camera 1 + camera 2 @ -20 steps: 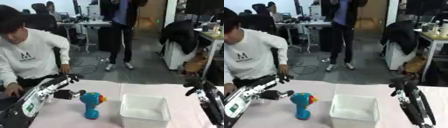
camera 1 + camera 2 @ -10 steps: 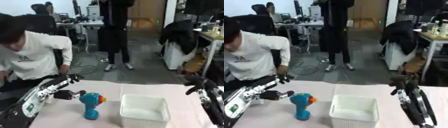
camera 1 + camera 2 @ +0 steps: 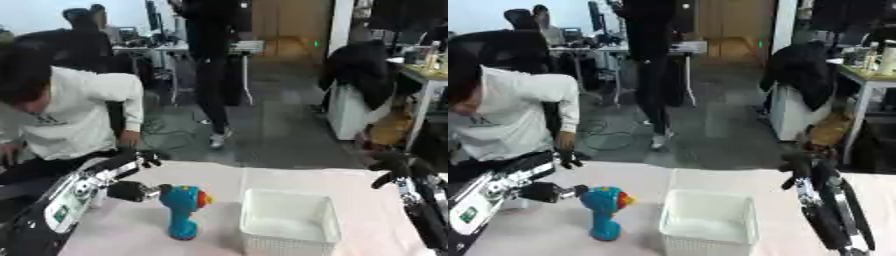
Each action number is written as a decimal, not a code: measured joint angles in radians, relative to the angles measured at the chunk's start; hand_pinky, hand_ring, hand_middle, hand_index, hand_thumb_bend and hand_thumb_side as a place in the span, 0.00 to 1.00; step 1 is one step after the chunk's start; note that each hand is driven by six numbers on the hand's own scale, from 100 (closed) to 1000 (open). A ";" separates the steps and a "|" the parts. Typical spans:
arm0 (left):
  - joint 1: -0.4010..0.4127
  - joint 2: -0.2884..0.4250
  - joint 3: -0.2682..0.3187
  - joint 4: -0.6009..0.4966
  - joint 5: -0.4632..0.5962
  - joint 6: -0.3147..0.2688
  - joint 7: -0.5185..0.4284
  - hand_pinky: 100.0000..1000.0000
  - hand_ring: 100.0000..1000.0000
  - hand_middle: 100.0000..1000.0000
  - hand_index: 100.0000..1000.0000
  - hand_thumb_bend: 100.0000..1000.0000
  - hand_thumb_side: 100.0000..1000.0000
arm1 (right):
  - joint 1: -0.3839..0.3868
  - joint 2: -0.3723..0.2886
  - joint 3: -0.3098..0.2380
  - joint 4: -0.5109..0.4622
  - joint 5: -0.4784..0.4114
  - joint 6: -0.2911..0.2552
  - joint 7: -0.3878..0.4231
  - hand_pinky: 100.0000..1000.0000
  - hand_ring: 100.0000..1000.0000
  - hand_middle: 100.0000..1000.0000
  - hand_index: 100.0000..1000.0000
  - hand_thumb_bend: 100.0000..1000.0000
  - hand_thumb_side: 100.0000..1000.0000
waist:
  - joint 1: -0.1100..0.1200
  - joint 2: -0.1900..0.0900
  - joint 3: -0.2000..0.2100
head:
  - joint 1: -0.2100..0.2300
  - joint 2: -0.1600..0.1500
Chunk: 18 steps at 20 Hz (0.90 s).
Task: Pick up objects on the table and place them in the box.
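The pale pink worktop (image 3: 131, 235) fills the lower part of the frame. On it, at lower centre, stands the white box (image 3: 289, 224), an open mesh-sided basket with nothing visible inside. Just to its left stands the toy drill (image 3: 182, 209), upright on its blue grip, with a teal body and a red-and-yellow nose pointing toward the box. It looks like hard, light, smooth plastic, so it should lift easily but could tip or slip; the narrow blue grip below the body seems the best place to take hold. The left hand (image 3: 129, 190), at lower left, sits just beside the toy's rear, perhaps touching it; its fingers are extended, not curled. The right hand (image 3: 798, 162), at right, hangs open and empty, well apart from the toy.
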 measured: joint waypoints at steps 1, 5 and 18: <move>-0.008 0.007 0.000 0.003 -0.005 -0.006 -0.020 0.84 0.85 0.91 0.97 0.89 0.59 | 0.000 0.000 0.000 0.000 0.000 0.000 0.000 0.40 0.60 0.63 0.69 0.00 0.73 | 0.000 0.000 0.000 | 0.004 0.003; -0.028 0.025 -0.003 0.018 -0.032 -0.026 -0.084 0.84 0.86 0.91 0.97 0.89 0.58 | 0.000 0.000 0.000 0.002 0.000 0.000 0.000 0.40 0.60 0.63 0.69 0.00 0.73 | 0.000 0.001 0.000 | 0.010 0.016; -0.062 0.027 -0.012 0.073 -0.100 -0.063 -0.204 0.86 0.88 0.93 1.00 0.94 0.50 | 0.000 0.000 0.000 0.007 0.000 0.000 0.000 0.40 0.60 0.63 0.69 0.00 0.73 | -0.003 0.005 -0.002 | 0.001 0.038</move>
